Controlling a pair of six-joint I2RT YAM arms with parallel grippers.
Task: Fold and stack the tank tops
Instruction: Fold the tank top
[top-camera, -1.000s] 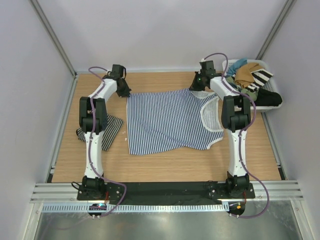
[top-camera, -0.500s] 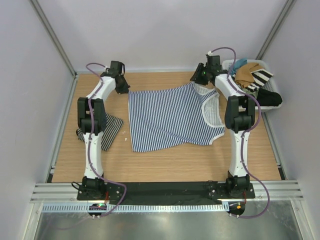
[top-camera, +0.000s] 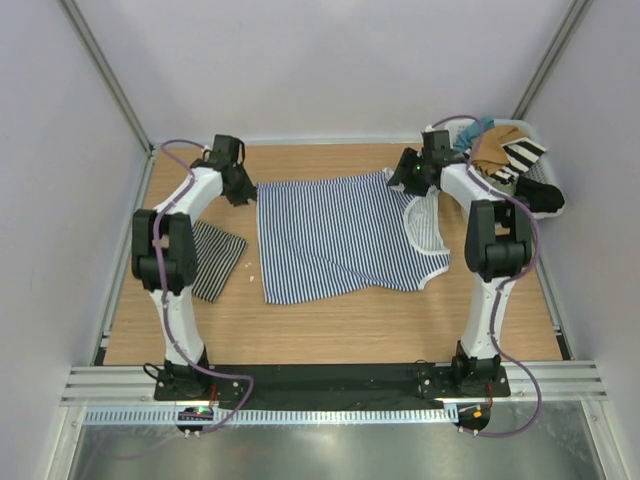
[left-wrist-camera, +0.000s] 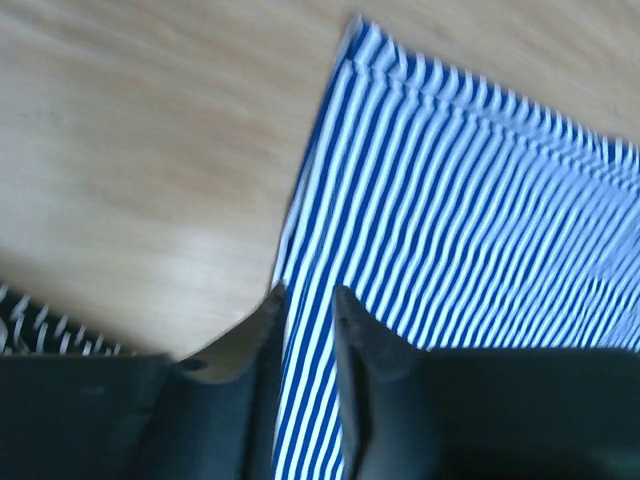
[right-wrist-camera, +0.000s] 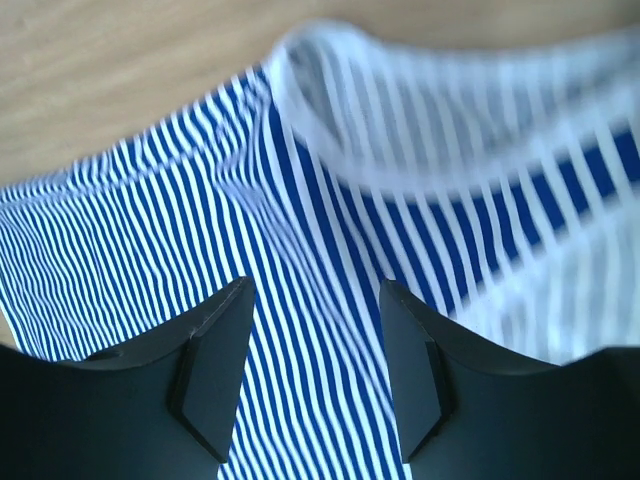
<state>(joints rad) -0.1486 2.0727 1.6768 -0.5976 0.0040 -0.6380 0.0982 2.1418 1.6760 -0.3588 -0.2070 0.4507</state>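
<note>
Your left gripper (left-wrist-camera: 305, 300) has parted slightly and your right gripper (right-wrist-camera: 315, 290) has opened about halfway since a second ago. The blue-and-white tank top (top-camera: 340, 235) lies flat mid-frame in the top view, its upper corners directly beneath both grippers.

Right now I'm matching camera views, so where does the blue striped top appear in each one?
Top view: blue top spread mid-table.
Left wrist: its corner fills the right side.
Right wrist: fills most of the frame, neckline upper right.
Shared landmark: the wooden table.
</note>
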